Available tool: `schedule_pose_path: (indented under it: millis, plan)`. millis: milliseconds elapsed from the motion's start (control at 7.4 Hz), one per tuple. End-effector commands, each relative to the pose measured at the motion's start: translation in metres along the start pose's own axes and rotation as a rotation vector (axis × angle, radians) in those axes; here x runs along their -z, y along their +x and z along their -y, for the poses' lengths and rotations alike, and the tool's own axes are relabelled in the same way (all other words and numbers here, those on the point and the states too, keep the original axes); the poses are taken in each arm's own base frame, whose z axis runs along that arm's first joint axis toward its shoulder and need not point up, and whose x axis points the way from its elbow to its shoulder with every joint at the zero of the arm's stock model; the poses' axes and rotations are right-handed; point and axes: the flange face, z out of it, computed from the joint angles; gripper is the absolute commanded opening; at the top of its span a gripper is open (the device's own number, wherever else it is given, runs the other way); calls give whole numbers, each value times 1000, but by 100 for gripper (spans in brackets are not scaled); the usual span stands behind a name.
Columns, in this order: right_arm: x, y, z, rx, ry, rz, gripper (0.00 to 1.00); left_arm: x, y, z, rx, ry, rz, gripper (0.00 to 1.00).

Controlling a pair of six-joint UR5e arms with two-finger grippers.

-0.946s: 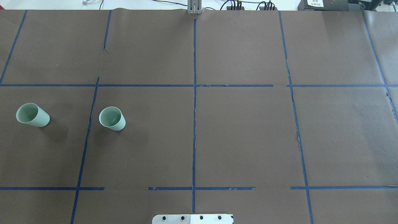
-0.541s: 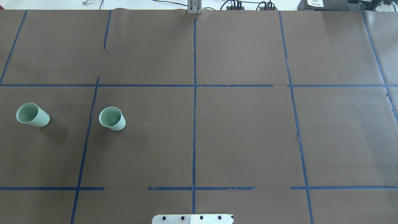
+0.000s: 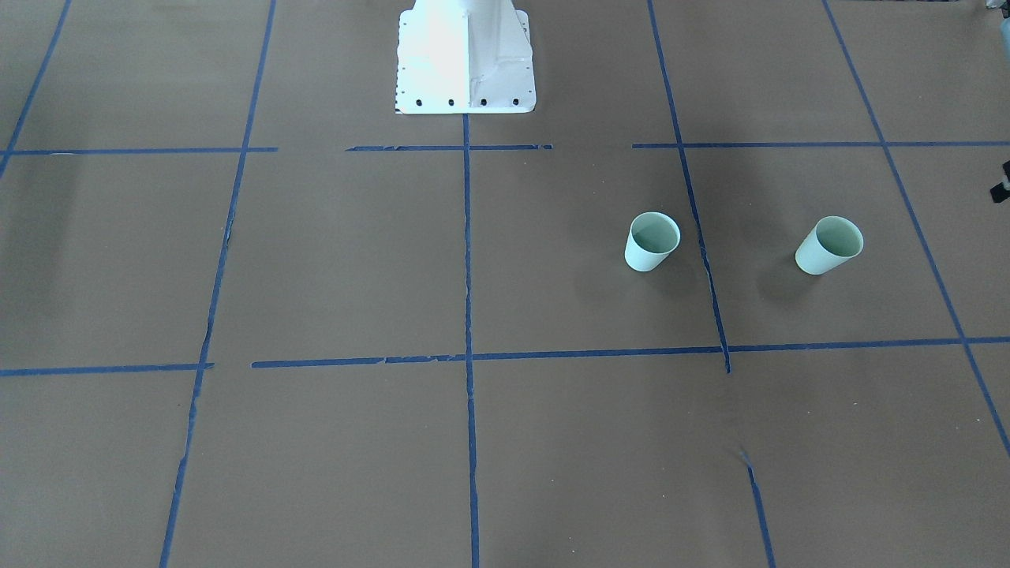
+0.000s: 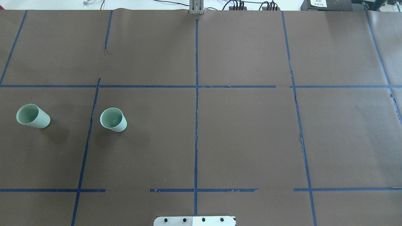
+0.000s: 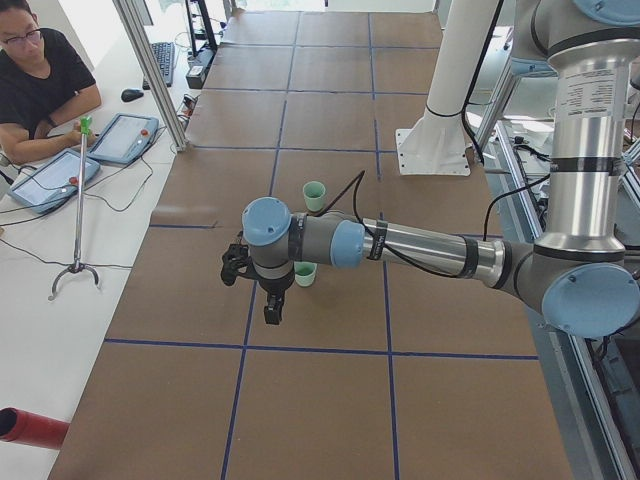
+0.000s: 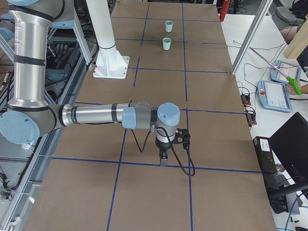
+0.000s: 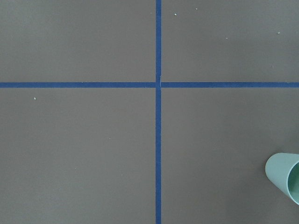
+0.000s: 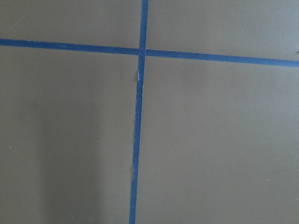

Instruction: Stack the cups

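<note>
Stacking not begun: outer cup (image 4: 33, 116) and inner cup (image 4: 113, 120) stand apart at my overhead's nine o'clock. I can't tell whether the left gripper (image 5: 272, 310) or right gripper (image 6: 163, 159) is parted. Next, I'd bring the left gripper over the outer cup.

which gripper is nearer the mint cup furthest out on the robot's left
Left. The left gripper hangs close beside that outer cup, above the table. The right gripper is over the table's opposite end, far from it.
</note>
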Motion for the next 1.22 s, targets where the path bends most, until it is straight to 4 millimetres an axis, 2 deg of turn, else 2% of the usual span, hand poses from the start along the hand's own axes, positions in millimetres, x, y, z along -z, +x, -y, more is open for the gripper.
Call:
schedule_pose_path:
  millis: [0,135,270,541,676,811,1081]
  plan:
    - [0,0,0,0,0,0,100,-61,97,9,105,-48,-43,100]
    - [0,0,0,0,0,0,100,-88,124,1,93,-58,-58,100]
    - [0,0,0,0,0,-1,100,-91,125,1,88,1,-15,100]
    - [0,0,0,1,-1,-1,100,-95,116,-11,66,20,-8,100]
    - [0,0,0,0,0,0,100,-92,101,-24,79,49,45,100]
    - [0,0,0,0,0,-1,100,-98,92,-27,106,50,63,100]
    - [0,0,0,0,0,0,100,-104,92,-27,144,39,60,98]
